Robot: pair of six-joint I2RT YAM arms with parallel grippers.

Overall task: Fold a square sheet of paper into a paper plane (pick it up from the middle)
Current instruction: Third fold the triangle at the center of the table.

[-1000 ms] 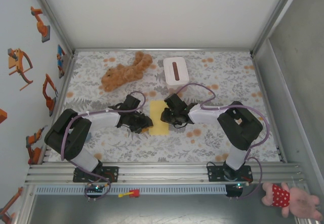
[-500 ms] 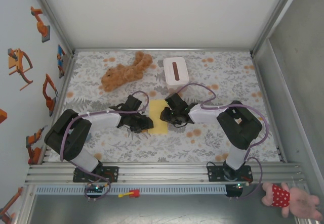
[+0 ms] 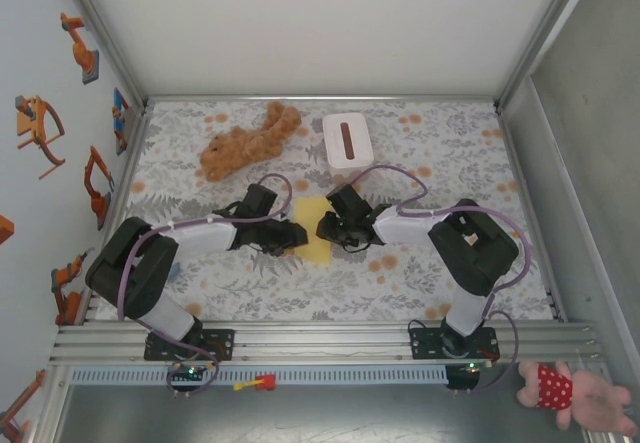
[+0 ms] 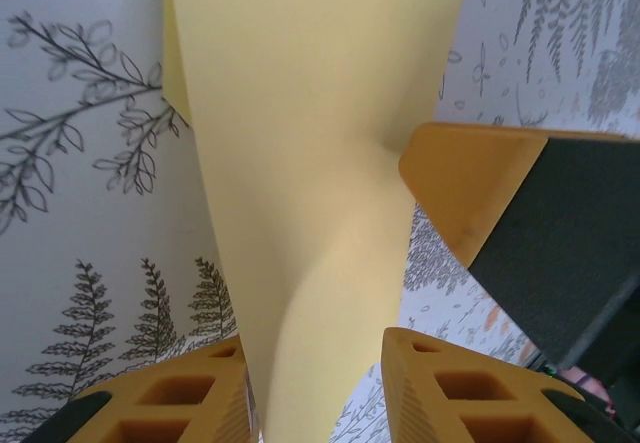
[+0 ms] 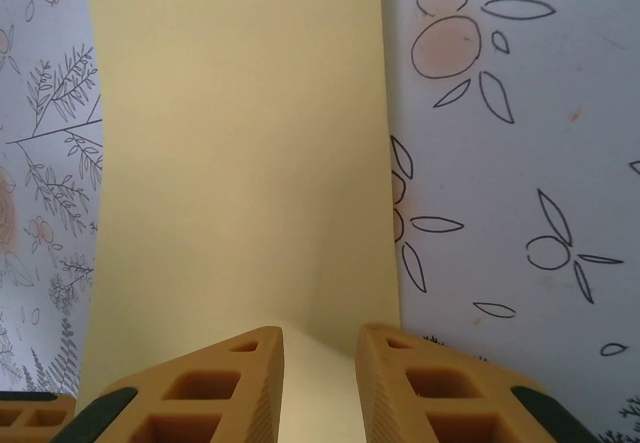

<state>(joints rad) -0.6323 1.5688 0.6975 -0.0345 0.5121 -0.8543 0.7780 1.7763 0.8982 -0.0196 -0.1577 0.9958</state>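
The left end effector (image 3: pixel 291 235) is part open around the paper (image 3: pixel 316 249). In the left wrist view its two orange fingers (image 4: pixel 170 403) stand either side of a raised ridge of the yellow sheet, which fills the gap between them. The right end effector (image 3: pixel 325 228) is likewise part open over the paper. In the right wrist view the sheet rises from the worktop (image 3: pixel 440 153) and passes between its fingers (image 5: pixel 215 383). One finger of the right end effector also shows in the left wrist view, pressed against the side of the ridge.

From above, the two end effectors face each other across the paper, the left one on its left edge and the right one on its right edge. The paper shows as a narrow upright rectangle at about the middle of the flower-patterned worktop, its long sides running from near edge to far edge. Both arms reach inward from their bases at the near edge.

Toward the far edge lie a brown plush toy (image 3: pixel 248 141) and, to its right, a white box (image 3: pixel 347 140), both well apart from the paper.
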